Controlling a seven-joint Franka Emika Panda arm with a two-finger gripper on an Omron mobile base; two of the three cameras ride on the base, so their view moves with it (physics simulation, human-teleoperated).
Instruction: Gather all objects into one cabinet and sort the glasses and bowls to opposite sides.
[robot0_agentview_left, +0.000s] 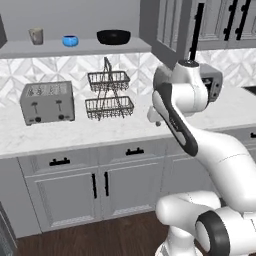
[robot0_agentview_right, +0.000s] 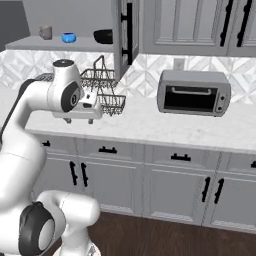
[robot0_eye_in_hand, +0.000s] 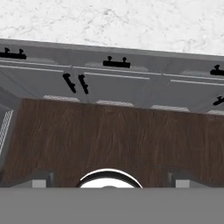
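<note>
Dark wood plank floor (robot0_eye_in_hand: 109, 135) is sitting closest under the hand camera, with the pale base cabinets with black handles (robot0_eye_in_hand: 116, 81) past it and the white marble countertop (robot0_eye_in_hand: 131, 22) beyond those. Two-finger gripper (robot0_eye_in_hand: 109, 181) is pointing down at the floor, its grey fingertips (robot0_eye_in_hand: 41, 180) standing far apart at the bottom corners of the hand view, jaws spread wide and holding nothing.

Using the two-tier wire rack (robot0_agentview_left: 108, 95) on the counter as landmark: flat grey shelf of the upper wall cabinet (robot0_agentview_left: 75, 48) is running above it. Wide shallow glossy black bowl (robot0_agentview_left: 113, 36) is sitting on the shelf right above the rack, small bright blue bowl (robot0_agentview_left: 70, 40) left of that, grey-brown tapered cup (robot0_agentview_left: 36, 35) furthest left, all three apart. Cabinet's framed grey door with long black bar handle (robot0_agentview_right: 128, 35) is hanging open just right of the rack. Silver toaster (robot0_agentview_left: 47, 102) is standing left of the rack, grey toaster oven (robot0_agentview_right: 194, 92) well to its right
</note>
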